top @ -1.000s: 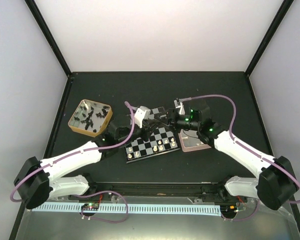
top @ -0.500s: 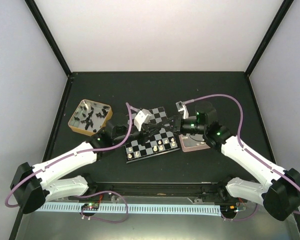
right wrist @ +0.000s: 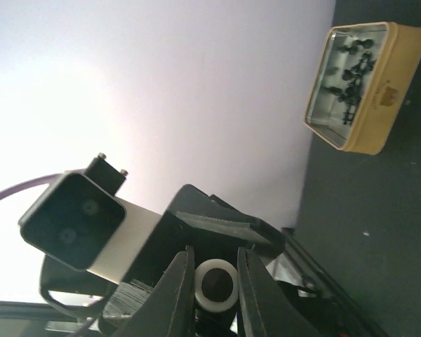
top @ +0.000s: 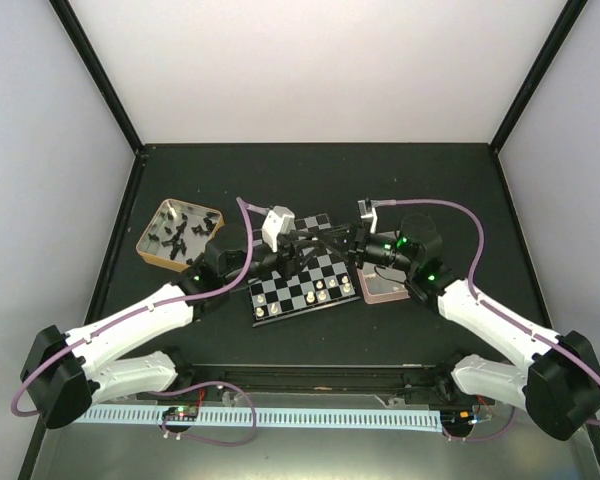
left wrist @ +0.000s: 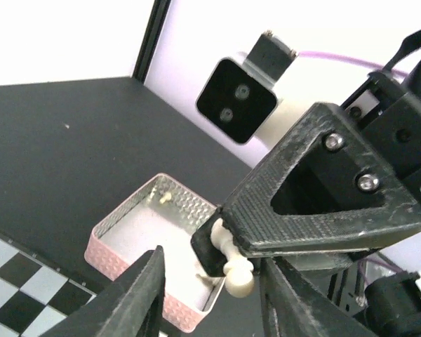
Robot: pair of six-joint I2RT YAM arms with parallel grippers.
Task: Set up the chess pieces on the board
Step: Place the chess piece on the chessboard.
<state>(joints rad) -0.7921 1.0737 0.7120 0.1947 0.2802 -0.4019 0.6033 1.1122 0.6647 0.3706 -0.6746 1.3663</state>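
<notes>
The left end effector (left wrist: 214, 298) has opened and released. The right end effector (right wrist: 215, 261) has clenched the chess piece (left wrist: 236, 265) between the left's fingers. The handover looks done; placing remains.

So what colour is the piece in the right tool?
Cream-white piece, clearest in the left wrist view.

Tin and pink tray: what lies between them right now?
In the top view, the board fills most of that stretch; the left arm crosses the gap beside the tin.
</notes>
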